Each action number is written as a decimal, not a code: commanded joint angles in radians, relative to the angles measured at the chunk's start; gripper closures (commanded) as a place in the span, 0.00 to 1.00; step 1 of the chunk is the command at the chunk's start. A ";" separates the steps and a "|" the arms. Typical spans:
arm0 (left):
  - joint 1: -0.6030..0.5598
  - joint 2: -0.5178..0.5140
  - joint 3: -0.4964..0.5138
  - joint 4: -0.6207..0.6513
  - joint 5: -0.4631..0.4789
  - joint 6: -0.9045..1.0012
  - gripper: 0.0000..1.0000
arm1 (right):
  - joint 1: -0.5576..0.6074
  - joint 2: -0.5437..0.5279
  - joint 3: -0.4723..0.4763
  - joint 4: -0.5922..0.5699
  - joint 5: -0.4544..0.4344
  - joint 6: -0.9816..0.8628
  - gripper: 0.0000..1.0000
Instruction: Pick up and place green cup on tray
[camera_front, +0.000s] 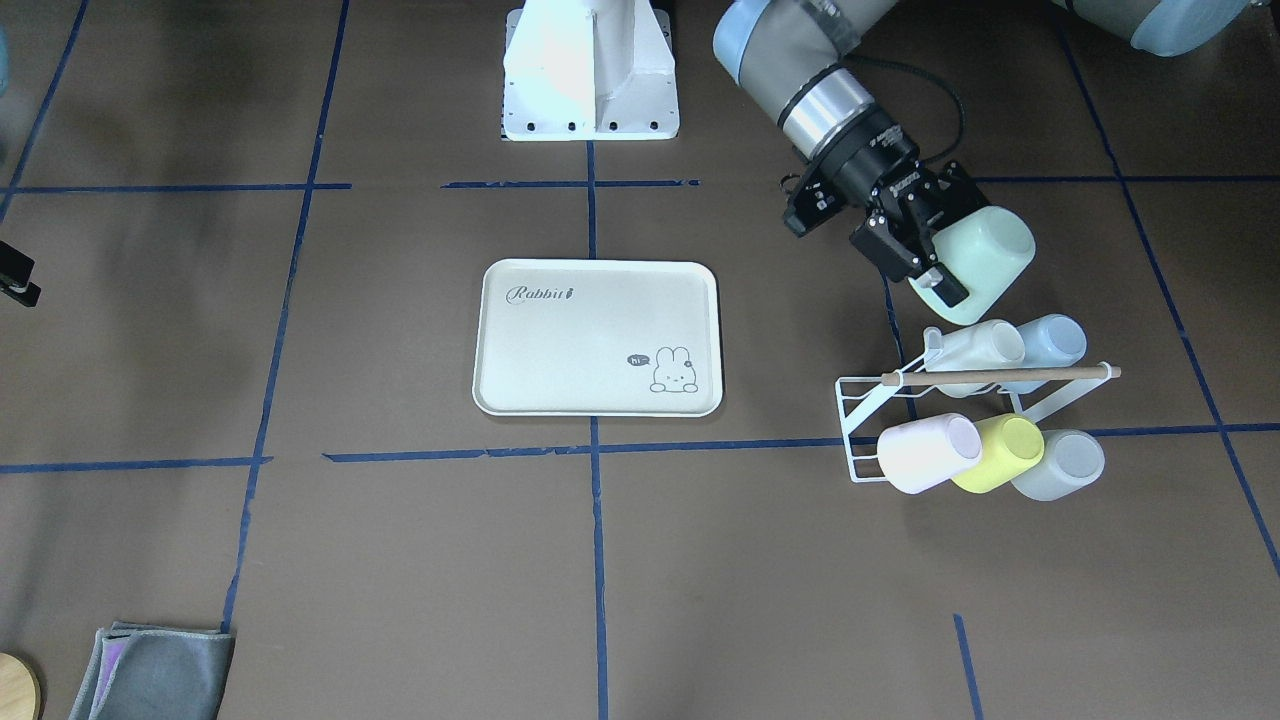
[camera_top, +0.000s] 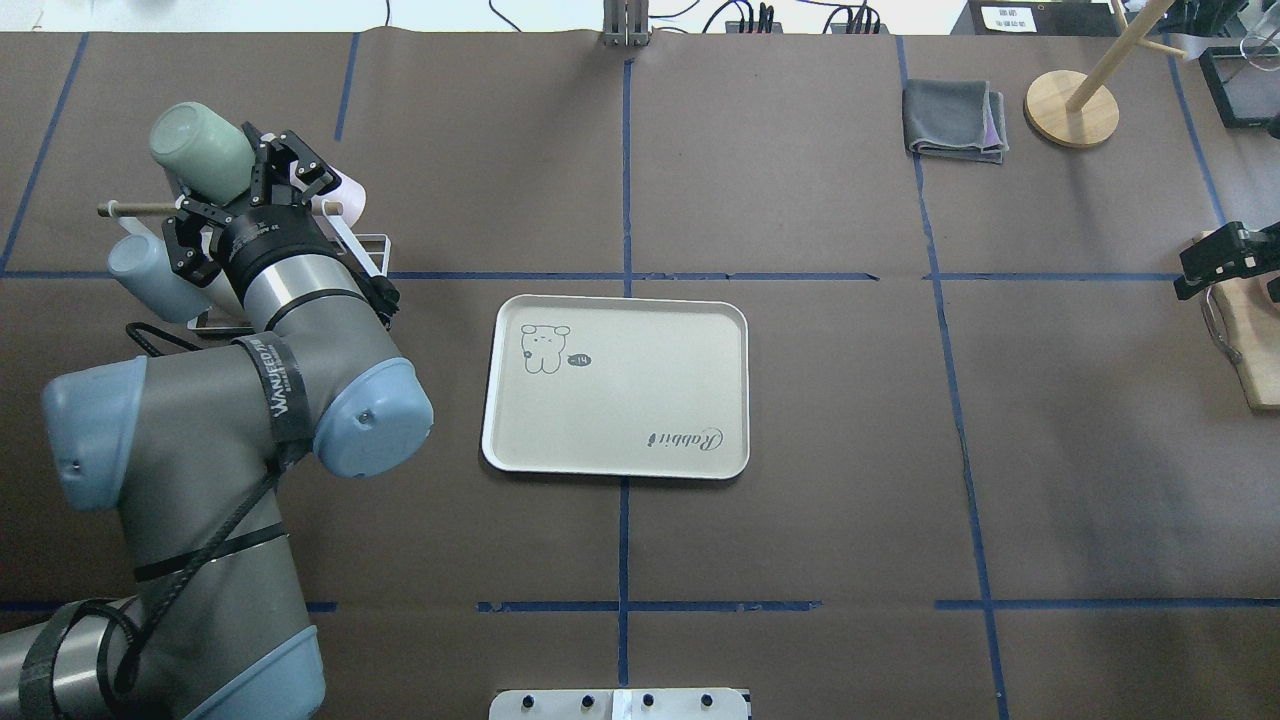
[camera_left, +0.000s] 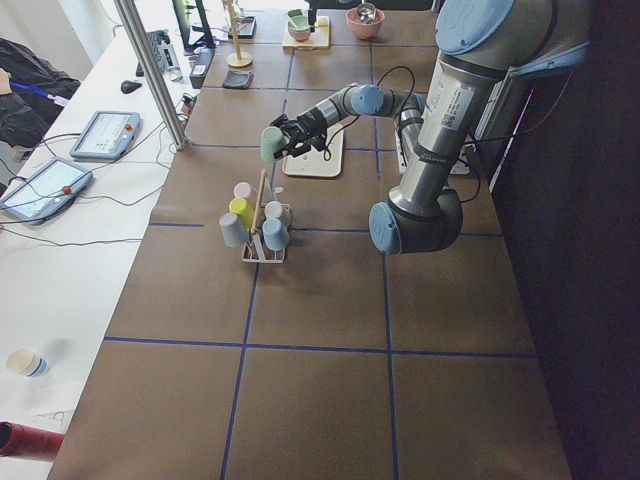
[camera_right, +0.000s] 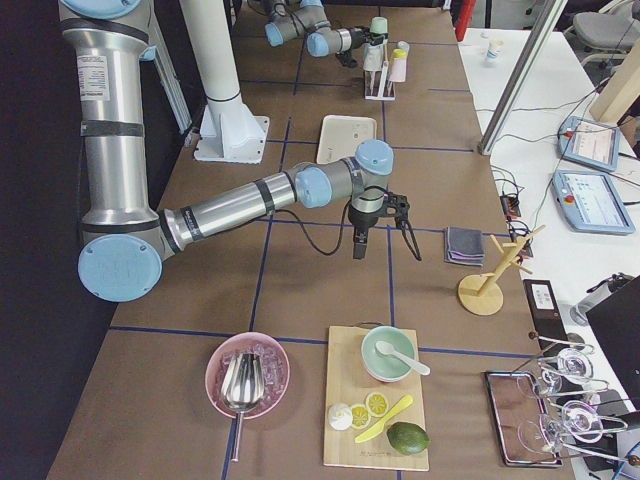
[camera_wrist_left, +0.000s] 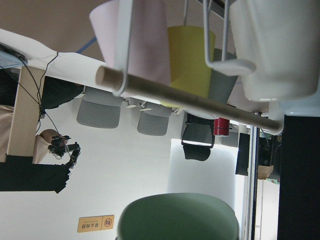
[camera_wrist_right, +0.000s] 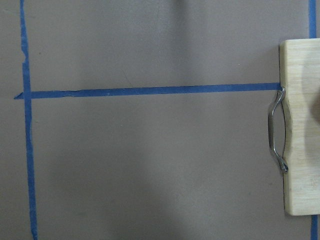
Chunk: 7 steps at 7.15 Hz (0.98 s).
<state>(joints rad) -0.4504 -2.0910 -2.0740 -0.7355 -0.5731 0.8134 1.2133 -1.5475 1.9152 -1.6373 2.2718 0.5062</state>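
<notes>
The pale mint-green cup (camera_front: 990, 255) hangs tilted in the air just above the back of the cup rack (camera_front: 865, 420), with my left gripper (camera_front: 935, 275) shut around its sides. From overhead the green cup (camera_top: 198, 150) sticks out beyond the left gripper (camera_top: 262, 168), bottom outward. Its bottom fills the lower edge of the left wrist view as a green cup (camera_wrist_left: 177, 217). The cream tray (camera_front: 590, 330) with "Rabbit" script lies bare at the table's middle, well apart from the cup. My right gripper (camera_top: 1215, 262) hovers far off at the table's other end; its jaws are open.
The white wire rack with a wooden dowel (camera_front: 1000, 375) holds a pink cup (camera_front: 930, 452), a yellow-green cup (camera_front: 1000, 452), a grey cup (camera_front: 1062, 465), a white cup (camera_front: 978, 350) and a pale blue cup (camera_front: 1052, 340). A folded grey cloth (camera_top: 955, 120) and a wooden stand (camera_top: 1072, 108) sit far right.
</notes>
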 joint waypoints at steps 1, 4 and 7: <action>-0.011 -0.004 -0.110 -0.072 -0.093 -0.017 0.65 | 0.002 0.004 0.002 0.001 -0.002 0.000 0.00; -0.010 -0.004 -0.113 -0.184 -0.320 -0.286 0.70 | 0.006 0.010 0.005 0.001 -0.002 0.000 0.00; -0.008 0.005 -0.130 -0.247 -0.506 -0.529 0.85 | 0.009 0.015 0.008 0.002 -0.002 0.002 0.00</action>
<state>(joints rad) -0.4588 -2.0914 -2.1944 -0.9456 -1.0024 0.3931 1.2211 -1.5358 1.9221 -1.6357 2.2699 0.5072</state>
